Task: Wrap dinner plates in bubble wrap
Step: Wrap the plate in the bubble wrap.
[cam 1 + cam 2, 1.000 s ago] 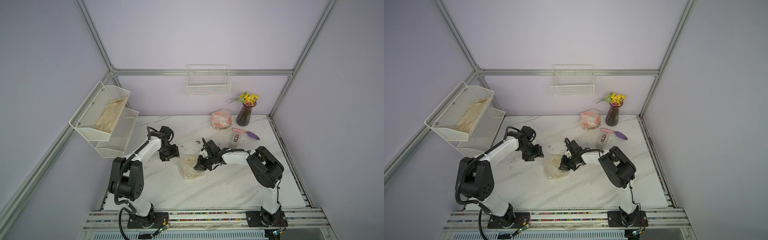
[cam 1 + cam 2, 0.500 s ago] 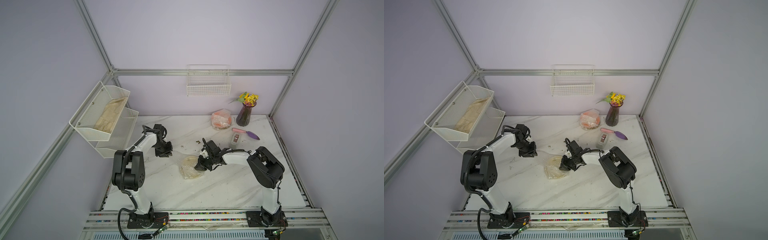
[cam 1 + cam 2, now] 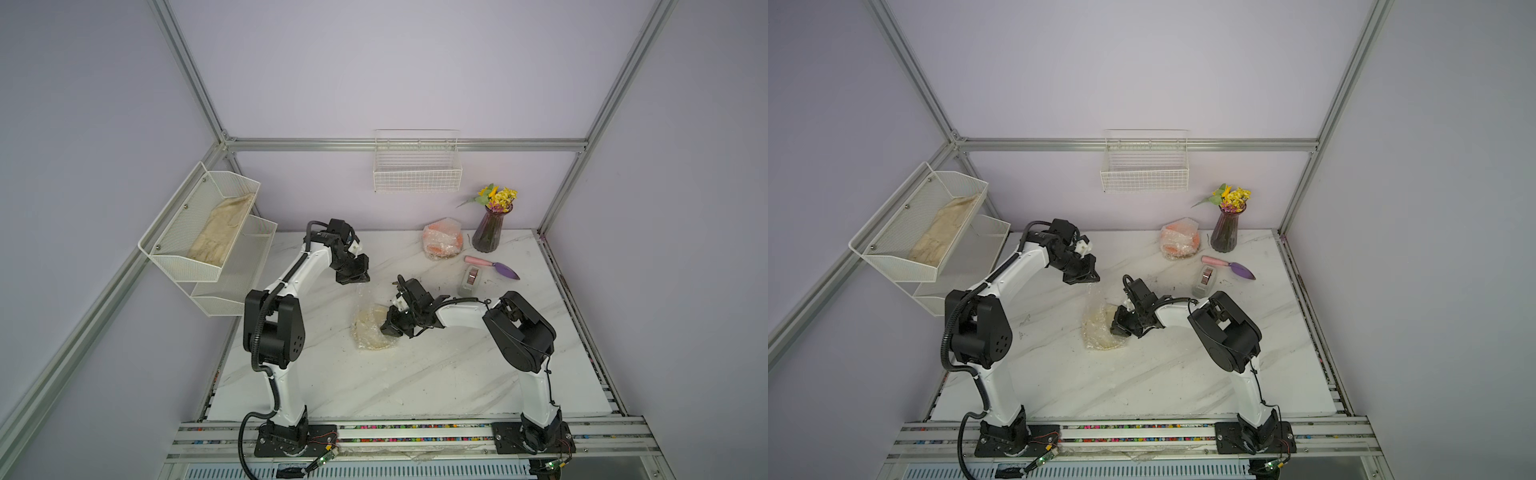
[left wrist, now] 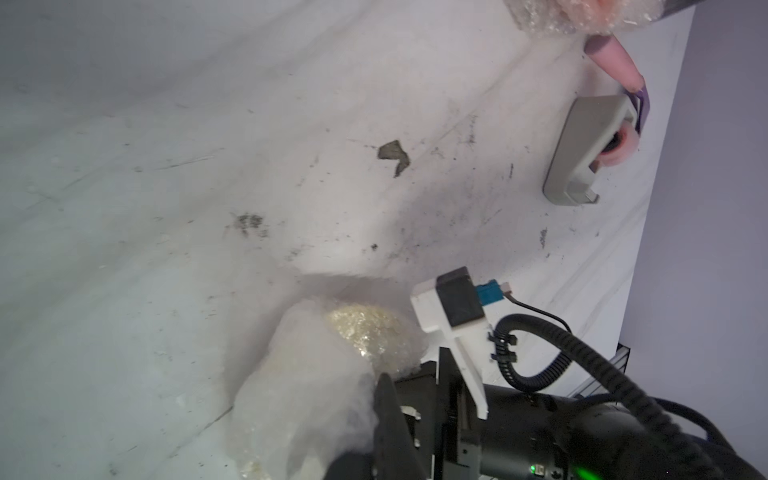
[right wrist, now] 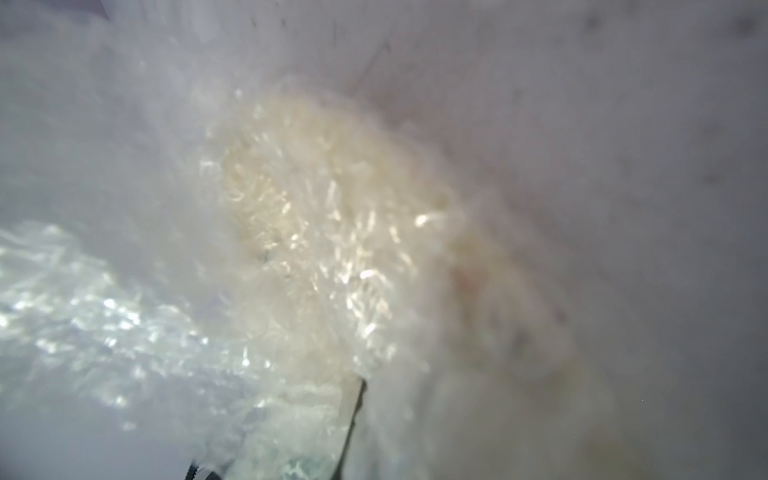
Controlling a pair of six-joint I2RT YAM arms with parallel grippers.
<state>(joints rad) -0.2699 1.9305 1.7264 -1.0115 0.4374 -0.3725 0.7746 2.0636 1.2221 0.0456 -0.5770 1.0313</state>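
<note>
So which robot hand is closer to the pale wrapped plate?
Right. The right fingers touch the plate at its edge; the left fingers hang farther back, pinching its wrap.

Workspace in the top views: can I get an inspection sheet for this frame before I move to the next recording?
Surface: white marble table, scuffed with dark specks.
Job's things: cream plate at centre under bubble wrap; orange plate already wrapped, at the back; third plate nothing seen.
Clutter: tape dispenser, purple trowel, flower vase.
Grippers: left gripper shut on a raised flap of the wrap; right gripper shut at the bundle's edge, grip unclear.
Cables: black hose along the left arm, clear of the wrap.
Surroundings: wire basket on the back wall; mesh shelf holding beige cloth.
</note>
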